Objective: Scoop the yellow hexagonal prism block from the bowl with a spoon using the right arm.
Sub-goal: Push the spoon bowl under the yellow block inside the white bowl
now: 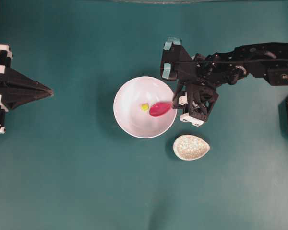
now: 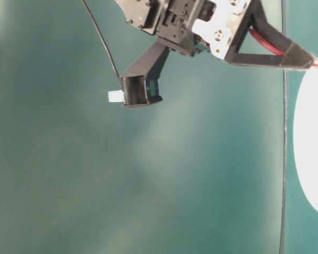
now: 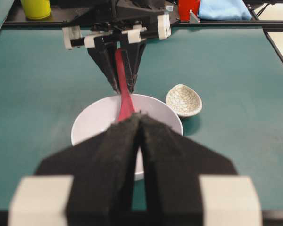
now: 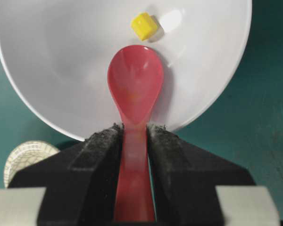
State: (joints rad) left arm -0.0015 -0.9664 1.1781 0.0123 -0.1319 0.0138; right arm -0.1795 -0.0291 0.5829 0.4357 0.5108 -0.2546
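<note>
Right hand [image 4: 134,136] is pinching the spoon [image 4: 134,89] by its handle; scoop sitting inside the bowl [image 4: 47,70], just short of the yellow hexagonal prism block [image 4: 144,26]. Block looking light, rigid, likely skittering on glaze; slide under it. Left hand [image 3: 139,122] pressed together.

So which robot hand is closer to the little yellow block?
The right gripper. It holds the spoon at the bowl's rim, scoop just beside the yellow block. The left gripper sits shut, far off across the table.
</note>
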